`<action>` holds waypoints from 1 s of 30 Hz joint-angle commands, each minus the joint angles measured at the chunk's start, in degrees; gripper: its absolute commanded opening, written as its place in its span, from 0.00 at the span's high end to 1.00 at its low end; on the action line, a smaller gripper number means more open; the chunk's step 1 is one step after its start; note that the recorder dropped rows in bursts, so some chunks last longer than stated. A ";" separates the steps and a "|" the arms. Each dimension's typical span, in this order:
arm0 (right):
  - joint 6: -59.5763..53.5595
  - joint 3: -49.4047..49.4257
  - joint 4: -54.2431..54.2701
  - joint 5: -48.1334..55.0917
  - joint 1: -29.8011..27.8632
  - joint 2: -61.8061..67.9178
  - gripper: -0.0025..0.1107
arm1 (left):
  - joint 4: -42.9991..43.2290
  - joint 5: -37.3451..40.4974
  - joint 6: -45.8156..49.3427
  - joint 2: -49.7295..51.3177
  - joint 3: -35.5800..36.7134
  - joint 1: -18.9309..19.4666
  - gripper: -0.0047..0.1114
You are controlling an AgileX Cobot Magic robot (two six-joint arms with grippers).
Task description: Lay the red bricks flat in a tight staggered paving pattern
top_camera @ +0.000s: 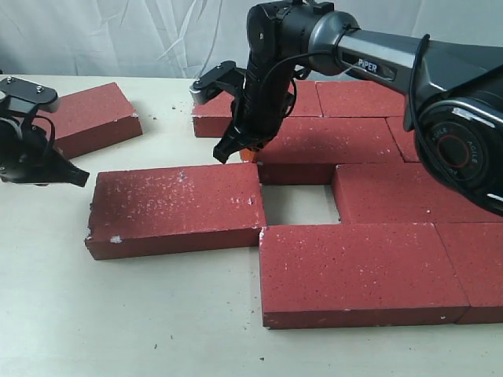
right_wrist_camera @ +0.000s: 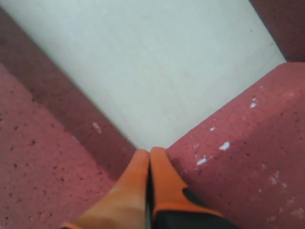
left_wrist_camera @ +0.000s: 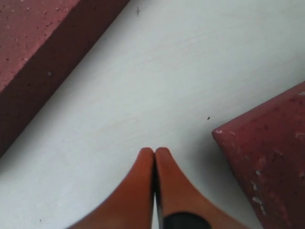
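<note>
Several dark-red bricks lie flat on the table. One loose brick (top_camera: pixel 90 118) lies at the far left, and another (top_camera: pixel 177 208) lies left of the paved group (top_camera: pixel 357 271). My right gripper (top_camera: pixel 247 153) is shut and empty. Its orange tip points down where that second brick's far right corner meets a middle-row brick (top_camera: pixel 330 145). In the right wrist view the gripper (right_wrist_camera: pixel 149 152) sits in the notch between two bricks (right_wrist_camera: pixel 38 157) (right_wrist_camera: pixel 248 157). My left gripper (top_camera: pixel 75 177) is shut and empty, just left of the second brick. The left wrist view shows the gripper (left_wrist_camera: pixel 154 151) over bare table, beside a brick corner (left_wrist_camera: pixel 271 152).
A bare rectangular gap of table (top_camera: pixel 299 203) shows between the bricks in the middle of the group. The right arm (top_camera: pixel 377 63) reaches in from the right over the back rows. A white cloth backdrop (top_camera: pixel 118 35) hangs behind the table.
</note>
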 commanded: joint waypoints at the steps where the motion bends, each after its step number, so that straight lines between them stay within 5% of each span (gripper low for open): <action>1: -0.17 -0.04 -0.23 3.21 -0.20 -0.68 0.99 | 0.13 -2.39 -0.07 0.12 -0.33 -0.08 0.96; 7: 0.37 -0.04 0.67 -4.47 -0.20 -0.68 0.99 | 1.57 -5.29 -0.07 0.12 -0.33 -0.08 0.96; 13: 0.63 -0.04 0.71 -7.43 -0.20 -0.58 0.99 | 2.07 -0.20 -0.07 0.12 -0.33 2.29 0.96; 23: 0.97 0.41 -4.78 3.70 -0.62 -9.20 0.99 | 3.07 13.07 -0.07 0.12 -0.33 7.91 0.96; 30: 0.26 14.81 4.81 3.49 -5.59 -16.39 0.99 | 0.94 17.05 5.59 0.12 -0.33 7.91 0.96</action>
